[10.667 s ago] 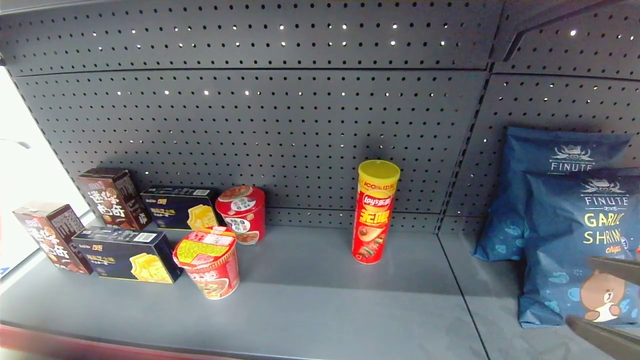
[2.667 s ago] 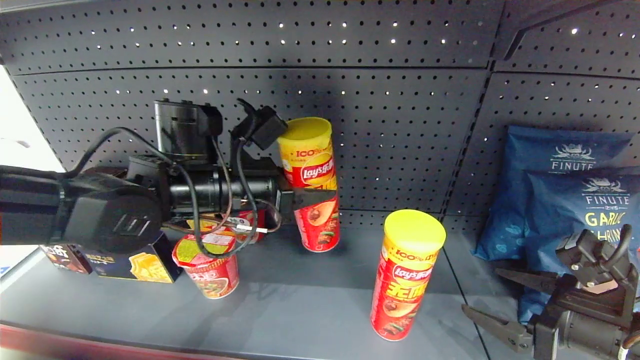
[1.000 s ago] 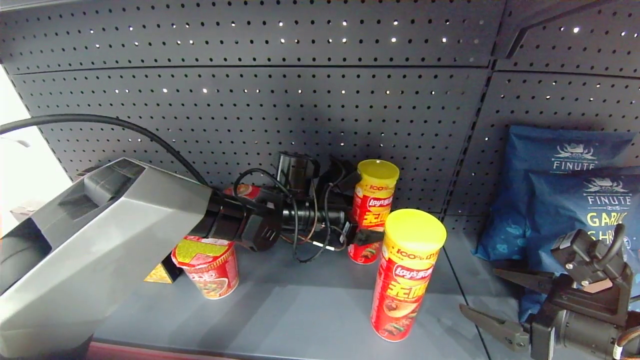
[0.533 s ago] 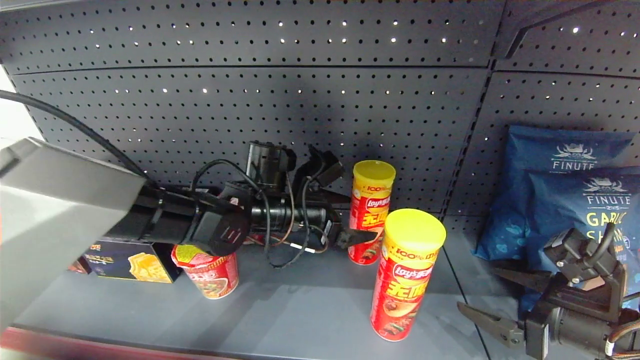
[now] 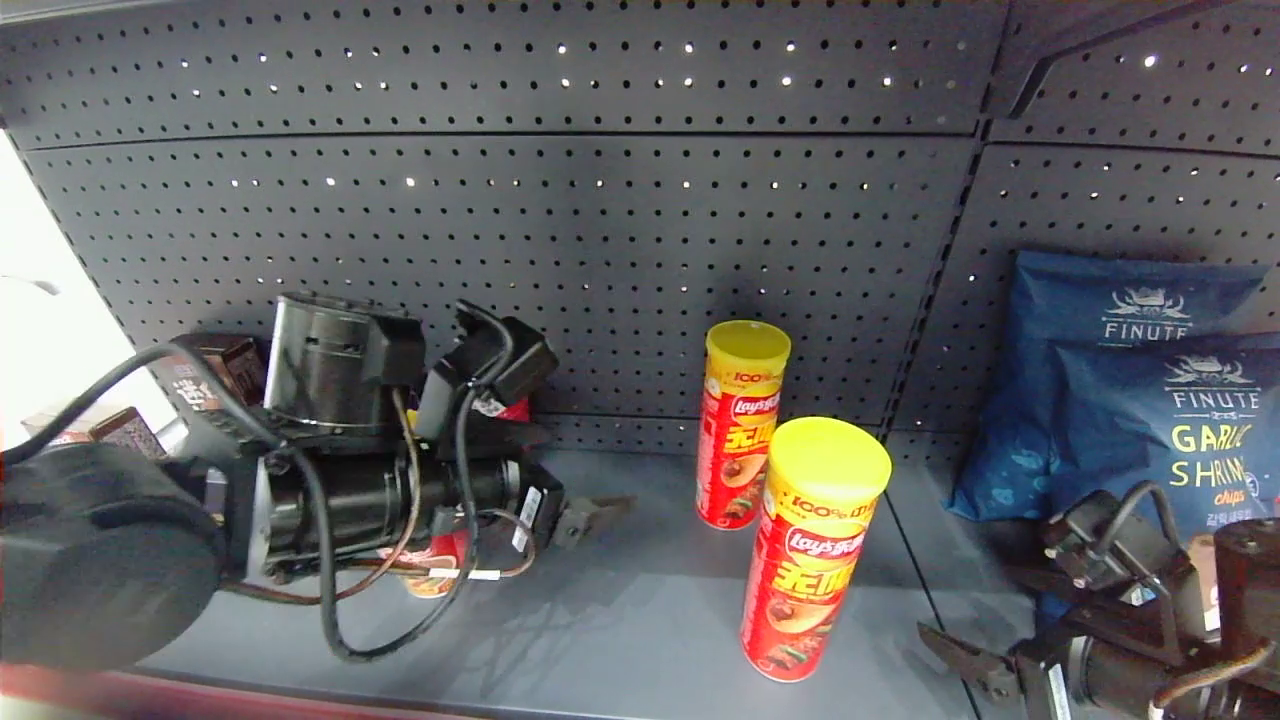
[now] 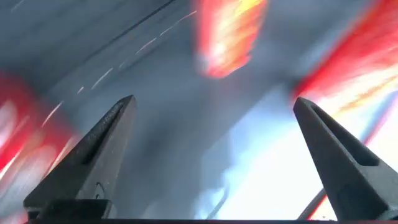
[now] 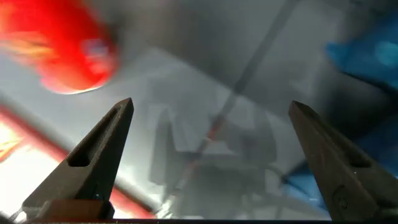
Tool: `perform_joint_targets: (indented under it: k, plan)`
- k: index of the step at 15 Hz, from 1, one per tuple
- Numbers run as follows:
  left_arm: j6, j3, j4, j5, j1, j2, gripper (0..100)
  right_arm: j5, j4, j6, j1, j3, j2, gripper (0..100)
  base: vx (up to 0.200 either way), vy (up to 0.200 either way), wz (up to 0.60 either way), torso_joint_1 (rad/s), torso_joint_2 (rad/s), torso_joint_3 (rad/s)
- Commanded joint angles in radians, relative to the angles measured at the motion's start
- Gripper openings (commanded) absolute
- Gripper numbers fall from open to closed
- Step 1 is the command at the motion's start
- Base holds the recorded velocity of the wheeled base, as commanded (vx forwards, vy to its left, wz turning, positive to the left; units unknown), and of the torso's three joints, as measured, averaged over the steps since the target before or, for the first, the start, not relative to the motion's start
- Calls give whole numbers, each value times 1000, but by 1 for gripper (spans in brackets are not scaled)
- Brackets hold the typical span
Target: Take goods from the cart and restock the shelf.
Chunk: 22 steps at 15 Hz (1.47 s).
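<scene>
The rear chip can (image 5: 745, 425) and front chip can (image 5: 815, 550) are standing upright mid-frame on the shelf (image 5: 620, 620), near each other. The left claw (image 6: 214, 101), centre-left, is hanging wide open and empty, and the right claw (image 7: 210, 104), lower right, is gaping empty too. Likely heading back to the cart next, the left claw should be pulling out level and straight, keeping its dangling cable (image 5: 326, 625) off the cans.

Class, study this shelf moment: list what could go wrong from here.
1. The front chip can stands close to the shelf edge, near the open right pincer; a brush could topple it off.
2. The left arm's loose cables hang by the noodle cup and could snag it.
</scene>
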Motion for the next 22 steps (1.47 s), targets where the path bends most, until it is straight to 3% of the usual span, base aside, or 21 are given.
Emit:
perform_joint_targets:
  k: [1, 3, 4, 6, 11, 22]
  plan:
    - [-20, 70, 25, 75, -14, -136, 100, -23, -3, 1, 1, -42, 85, 100, 0, 0, 0, 0, 0, 0]
    - [-22, 83, 22, 202, -9, -166, 100, -25, -3, 15, 2, -91, 133, 100, 0, 0, 0, 0, 0, 0]
    - [-22, 76, 16, 212, -3, -166, 100, -23, -5, 24, 5, -107, 151, 100, 0, 0, 0, 0, 0, 0]
    - [-20, 70, 16, 212, 22, -181, 100, -23, -6, 55, 35, -128, 160, 100, 0, 0, 0, 0, 0, 0]
    - [-20, 70, 14, 213, 23, -182, 100, -23, -9, 72, 124, -163, 186, 100, 0, 0, 0, 0, 0, 0]
    - [-20, 69, 9, 208, 38, -179, 100, -26, -15, 72, 168, -240, 294, 100, 0, 0, 0, 0, 0, 0]
